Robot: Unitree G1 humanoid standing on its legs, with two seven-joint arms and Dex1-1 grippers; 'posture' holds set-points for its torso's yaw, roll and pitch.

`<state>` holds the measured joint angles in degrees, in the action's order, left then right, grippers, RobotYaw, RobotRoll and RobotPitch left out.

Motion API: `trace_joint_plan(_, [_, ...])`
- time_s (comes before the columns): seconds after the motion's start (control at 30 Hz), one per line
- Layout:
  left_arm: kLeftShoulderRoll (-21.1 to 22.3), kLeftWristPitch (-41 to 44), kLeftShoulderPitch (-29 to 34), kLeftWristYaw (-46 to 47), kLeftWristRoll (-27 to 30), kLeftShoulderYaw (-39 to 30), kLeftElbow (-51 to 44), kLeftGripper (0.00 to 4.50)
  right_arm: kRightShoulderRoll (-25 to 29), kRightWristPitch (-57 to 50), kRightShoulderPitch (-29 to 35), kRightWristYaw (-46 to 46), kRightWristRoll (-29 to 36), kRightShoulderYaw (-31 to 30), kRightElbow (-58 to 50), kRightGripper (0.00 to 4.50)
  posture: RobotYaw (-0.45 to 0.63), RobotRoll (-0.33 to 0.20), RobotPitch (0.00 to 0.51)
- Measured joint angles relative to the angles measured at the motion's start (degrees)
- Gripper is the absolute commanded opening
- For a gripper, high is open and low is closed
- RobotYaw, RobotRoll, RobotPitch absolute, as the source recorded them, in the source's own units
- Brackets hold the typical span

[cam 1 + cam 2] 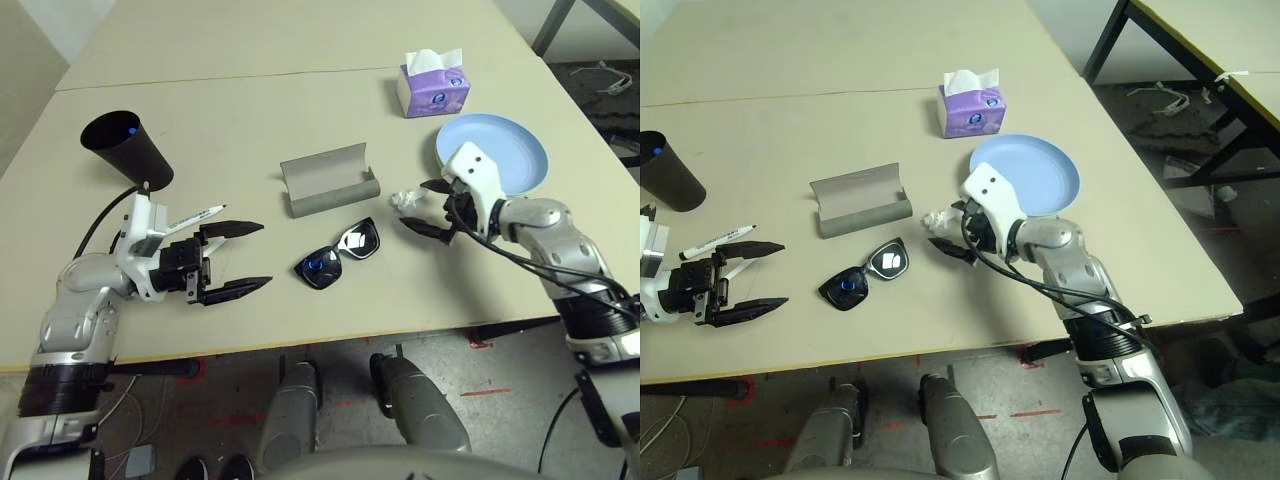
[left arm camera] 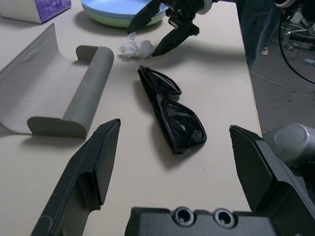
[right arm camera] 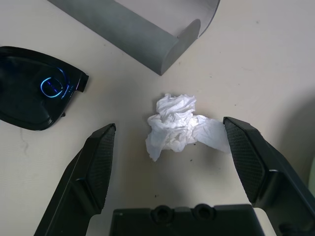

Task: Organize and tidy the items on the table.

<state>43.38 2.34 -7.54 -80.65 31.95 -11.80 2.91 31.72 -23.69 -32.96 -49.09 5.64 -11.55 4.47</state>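
Tissue (image 3: 184,125) between right fingers (image 3: 101,167); open

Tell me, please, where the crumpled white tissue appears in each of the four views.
Left eye view: right of centre, beside the right gripper.
Right eye view: near the middle, by that same gripper.
Left wrist view: toward the top, left of the middle.
Right wrist view: near the centre, the crumpled white tissue.
Shared landmark: the grey glasses case, near the tissue in all four.
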Motion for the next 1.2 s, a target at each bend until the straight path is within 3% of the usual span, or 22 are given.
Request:
trace_joint_plan(0.07, [-0.04, -0.01, 0.16, 0.19, -0.01, 0.0, -0.04, 4.5, -0.02, 0.07, -0.23, -0.08, -0.26, -0.05, 0.74, 4.46, -0.17, 0.0, 0.236])
trace_joint_plan(0.17, [-0.12, -0.07, 0.49, 0.45, -0.02, 0.0, -0.41, 4.5, -0.11, -0.14, -0.66, -0.54, -0.43, -0.1, 0.92, 3.88, -0.18, 0.0, 0.238])
trace_joint_plan(0.5, [-1.54, -0.4, 0.66, 1.6, -0.05, 0.29, -0.75, 4.5, 0.05, -3.05, -0.7, -2.06, -0.42, -0.12, 0.16, 0.16, -0.18, 0.0, 0.236])
trace_joint_plan(0.53, [-1.65, -0.4, 0.64, 1.66, -0.06, 0.42, -0.75, 4.5, 0.1, -3.25, -0.7, -2.09, -0.42, -0.12, -0.01, 0.04, -0.19, 0.0, 0.236])
trace_joint_plan(0.87, [-2.04, -1.02, -0.18, 1.85, -0.19, 1.46, -0.62, 4.5, -0.13, -5.99, -1.17, -1.69, 1.21, 1.52, -0.82, 0.04, -0.2, 0.0, 0.235])
trace_joint_plan(1.2, [-2.3, -1.65, -1.01, 1.65, -0.39, 2.0, 0.61, 4.5, -1.19, -13.14, -10.82, 0.98, 7.73, 9.2, -1.97, 0.04, -0.22, 0.0, 0.232])
